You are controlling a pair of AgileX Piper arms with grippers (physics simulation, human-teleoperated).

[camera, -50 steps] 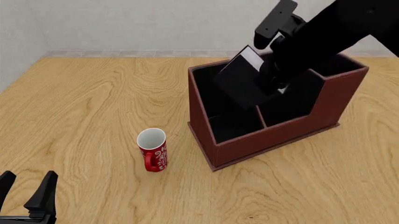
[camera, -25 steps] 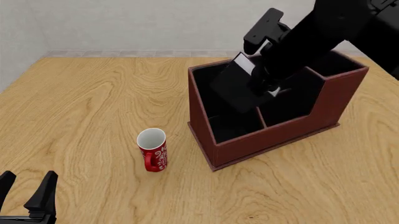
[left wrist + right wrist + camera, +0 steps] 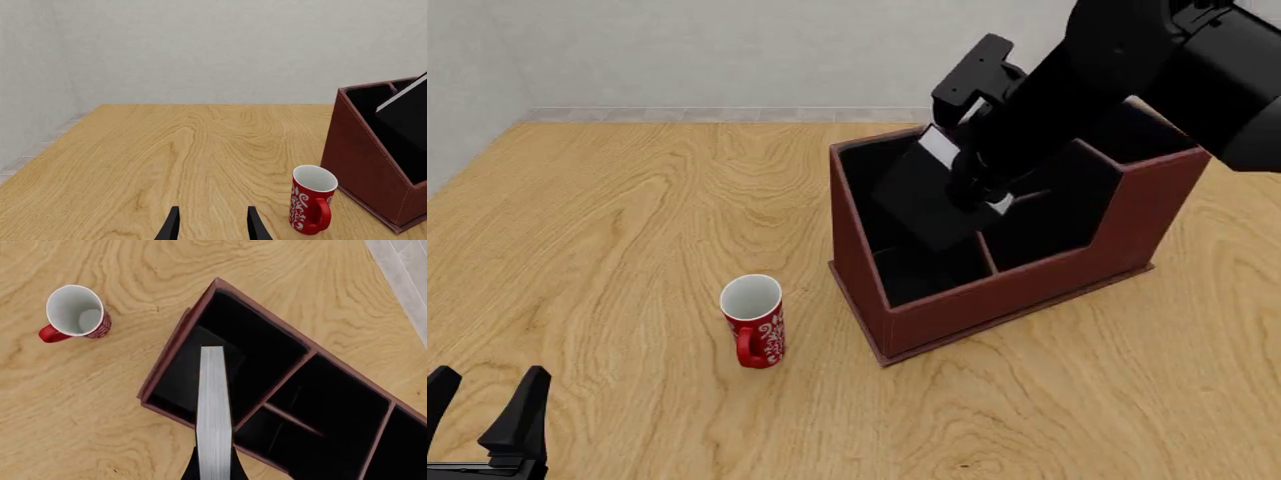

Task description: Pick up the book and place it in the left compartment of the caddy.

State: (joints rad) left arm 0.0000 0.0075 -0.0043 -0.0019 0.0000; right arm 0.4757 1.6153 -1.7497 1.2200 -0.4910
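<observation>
1. Front view: table (image 3: 601, 200), light wood grain, bears everything. No writing on it.
2. Caddy (image 3: 1014, 290), reddish-brown, slanted sides, black inside with dividers. It sits directly under the right gripper (image 3: 974, 185). No label or brand visible.
3. Left compartment (image 3: 200, 365), the long black slot along the caddy's left wall. It lies right below the gripper; the book's lower end hangs over it.
4. Right gripper: clenched on the book (image 3: 924, 195), fingers either side of the covers in the right wrist view. Book is tilted, held above the caddy's opening, white page edge facing the wrist camera. Cover plain black, no title readable.
5. Mug (image 3: 754, 320), red with white swirl pattern, no legible words. Upright, well apart from the right gripper, just beside the caddy's left wall.
6. Left gripper (image 3: 212, 226): fingers parted, grasping nothing, low over bare table, near the mug.
</observation>
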